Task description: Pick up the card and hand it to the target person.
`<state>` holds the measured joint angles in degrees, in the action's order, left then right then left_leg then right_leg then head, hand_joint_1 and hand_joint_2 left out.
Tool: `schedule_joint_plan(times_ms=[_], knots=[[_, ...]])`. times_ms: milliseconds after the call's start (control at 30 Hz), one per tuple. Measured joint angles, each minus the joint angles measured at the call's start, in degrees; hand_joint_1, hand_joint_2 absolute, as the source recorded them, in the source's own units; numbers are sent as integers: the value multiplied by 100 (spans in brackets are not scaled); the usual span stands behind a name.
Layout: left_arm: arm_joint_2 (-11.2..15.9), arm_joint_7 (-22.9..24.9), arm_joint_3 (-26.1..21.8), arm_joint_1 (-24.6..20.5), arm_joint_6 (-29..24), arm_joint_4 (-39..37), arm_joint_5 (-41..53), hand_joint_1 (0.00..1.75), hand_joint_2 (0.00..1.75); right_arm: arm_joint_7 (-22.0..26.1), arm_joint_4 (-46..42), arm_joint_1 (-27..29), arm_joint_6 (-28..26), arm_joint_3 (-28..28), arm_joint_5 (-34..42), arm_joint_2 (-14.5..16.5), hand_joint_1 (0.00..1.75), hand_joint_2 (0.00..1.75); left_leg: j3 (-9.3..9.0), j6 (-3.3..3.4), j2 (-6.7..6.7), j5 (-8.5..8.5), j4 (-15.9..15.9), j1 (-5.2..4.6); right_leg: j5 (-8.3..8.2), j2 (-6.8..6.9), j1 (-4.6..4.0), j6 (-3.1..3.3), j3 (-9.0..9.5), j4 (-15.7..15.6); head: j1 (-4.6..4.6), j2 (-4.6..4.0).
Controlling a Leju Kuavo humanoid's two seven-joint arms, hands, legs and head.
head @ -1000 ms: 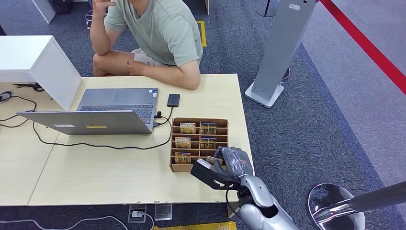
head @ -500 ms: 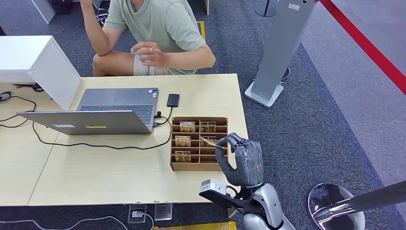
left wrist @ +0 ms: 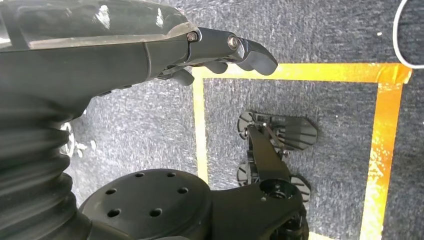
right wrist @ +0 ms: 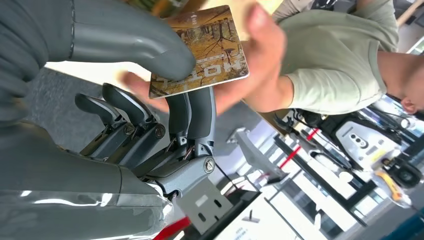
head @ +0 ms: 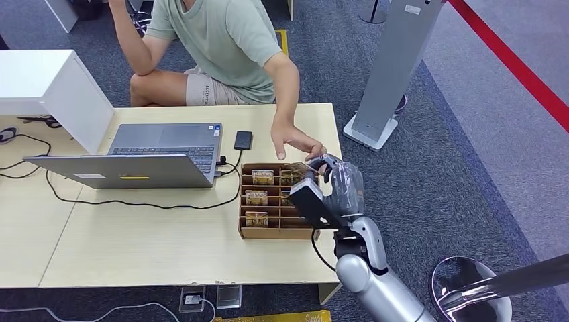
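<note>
So the right hand (right wrist: 150, 85) has the card (right wrist: 202, 52) pinched between thumb and fingers, held up over the far edge of the card box (head: 249, 233). The person's hand (head: 295, 141) sits just beyond it, nearly touching the card's free end, which sticks out toward them. Left hand (left wrist: 220, 50) hangs by the floor holding nothing, fingers curled.

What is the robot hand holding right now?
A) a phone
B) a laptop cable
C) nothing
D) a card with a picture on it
D: the right robot hand pinches a picture card between thumb and fingers, with the person's hand reaching close to it.
</note>
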<state>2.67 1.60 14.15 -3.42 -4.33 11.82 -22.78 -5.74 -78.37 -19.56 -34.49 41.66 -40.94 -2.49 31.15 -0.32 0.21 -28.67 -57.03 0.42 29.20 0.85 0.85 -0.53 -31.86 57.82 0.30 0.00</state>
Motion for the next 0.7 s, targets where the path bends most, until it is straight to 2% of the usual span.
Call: schedule_joint_plan(times_ms=[267,500,633,700], knots=[[-19,178,243,-47,-8,0,73,0,175,-10,1447,-1245,57,83,260,476,175,175,2,0,-1,0,0,0,0,0,0,0,-1,3,1,1],[-36,149,350,-53,79,0,28,0,175,-4,2747,-1951,150,298,92,982,175,175,2,0,-1,1,0,0,0,1,-1,0,-1,3,-3,0],[-41,80,391,-50,201,0,21,0,0,27,3213,-2123,137,398,91,1172,0,175,3,0,-2,0,0,0,1,1,-1,0,-2,3,-1,1],[-42,62,426,-50,187,0,20,0,0,31,3379,-2180,117,437,112,1231,0,175,3,0,-1,0,0,0,1,1,-1,0,-3,3,-1,1]])
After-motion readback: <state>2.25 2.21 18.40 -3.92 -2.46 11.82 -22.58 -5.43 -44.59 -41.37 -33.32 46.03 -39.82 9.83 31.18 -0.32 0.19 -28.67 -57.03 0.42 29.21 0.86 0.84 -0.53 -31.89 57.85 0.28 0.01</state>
